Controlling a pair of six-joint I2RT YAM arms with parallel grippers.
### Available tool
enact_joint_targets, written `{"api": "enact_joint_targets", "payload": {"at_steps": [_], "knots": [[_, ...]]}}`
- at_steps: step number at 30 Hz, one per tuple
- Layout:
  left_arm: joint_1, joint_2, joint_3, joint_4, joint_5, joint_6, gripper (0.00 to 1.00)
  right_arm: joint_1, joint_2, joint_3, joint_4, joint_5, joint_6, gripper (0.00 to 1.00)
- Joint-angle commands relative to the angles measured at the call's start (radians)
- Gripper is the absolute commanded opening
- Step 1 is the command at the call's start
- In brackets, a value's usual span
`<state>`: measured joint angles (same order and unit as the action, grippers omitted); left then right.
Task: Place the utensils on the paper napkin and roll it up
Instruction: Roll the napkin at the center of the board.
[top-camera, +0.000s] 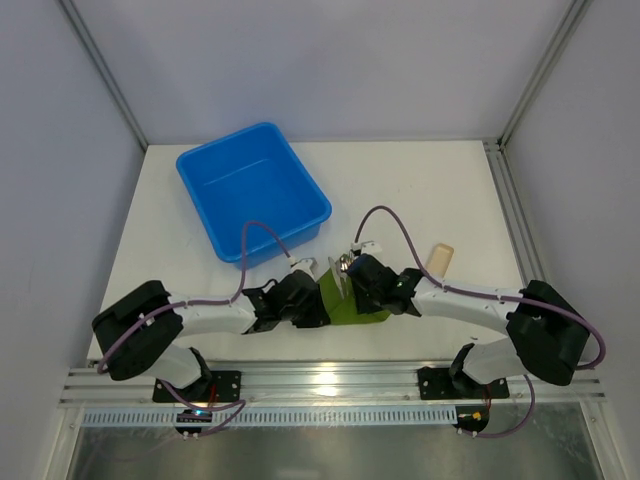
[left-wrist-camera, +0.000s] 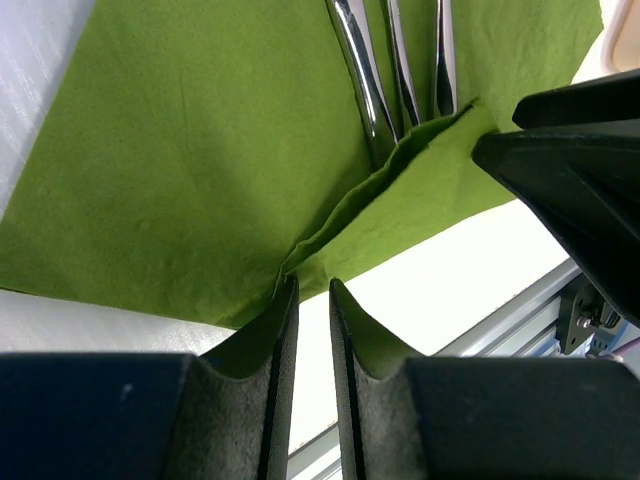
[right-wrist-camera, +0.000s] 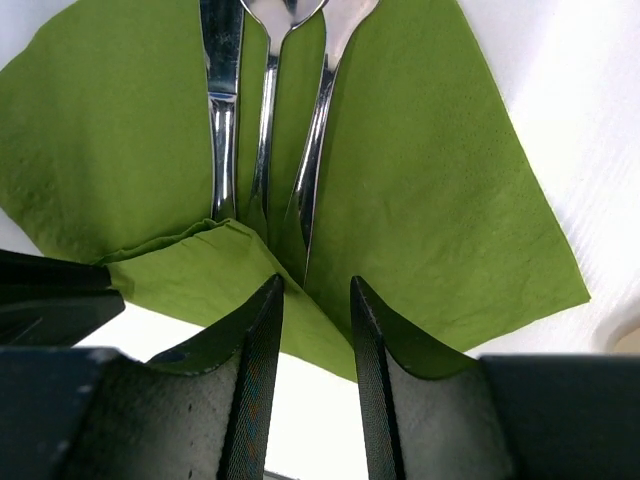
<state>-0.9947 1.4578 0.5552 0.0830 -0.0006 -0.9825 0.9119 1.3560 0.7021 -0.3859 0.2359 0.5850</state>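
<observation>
Two robot arms meet over a white table (top-camera: 420, 190). A glossy blue plastic bin (top-camera: 250, 185) stands behind them, and a matt beige cylinder (top-camera: 441, 258) lies apart to the right. Between the arms, near the table's front edge, lies the paper napkin (right-wrist-camera: 430, 180), a soft, faintly crinkled green sheet. On it rest the utensils (right-wrist-camera: 267, 130), three slim, mirror-bright metal pieces side by side, their handles drawing together toward the near side. The napkin's near part is turned up against the handle ends in a loose, rumpled flap, which suggests the rolling is only beginning. The left gripper (left-wrist-camera: 313, 300) has its dark, matt jaws a narrow slit apart at one end of the flap's crease; whether they pinch the paper cannot be told. The right gripper (right-wrist-camera: 312, 295) stands with its jaws partly open over the napkin at the crease's other end, gripping nothing that shows. For a good roll, both ends of the flap probably need to travel together, low and level. That way the thin paper wraps snugly over the handles without tearing, and the smooth metal, apt to slide, is not nudged askew or pushed off the far edge.
</observation>
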Motion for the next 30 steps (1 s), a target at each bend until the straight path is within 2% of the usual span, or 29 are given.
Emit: {"api": "enact_joint_targets", "payload": {"at_steps": [1,13,25,30], "knots": [[-0.004,-0.031,0.049,-0.048,-0.03,0.034,0.2,-0.005,0.028,0.048,0.047,0.045,-0.025,0.37],[-0.004,0.074,0.219,-0.057,-0.016,0.077,0.22,-0.007,0.054,0.042,0.071,0.042,-0.011,0.37],[-0.004,0.182,0.261,0.003,-0.006,0.084,0.22,-0.016,-0.023,0.019,0.022,0.083,0.053,0.37],[-0.004,0.199,0.265,0.014,0.023,0.082,0.21,-0.086,-0.083,0.001,-0.05,0.135,0.096,0.37]]}}
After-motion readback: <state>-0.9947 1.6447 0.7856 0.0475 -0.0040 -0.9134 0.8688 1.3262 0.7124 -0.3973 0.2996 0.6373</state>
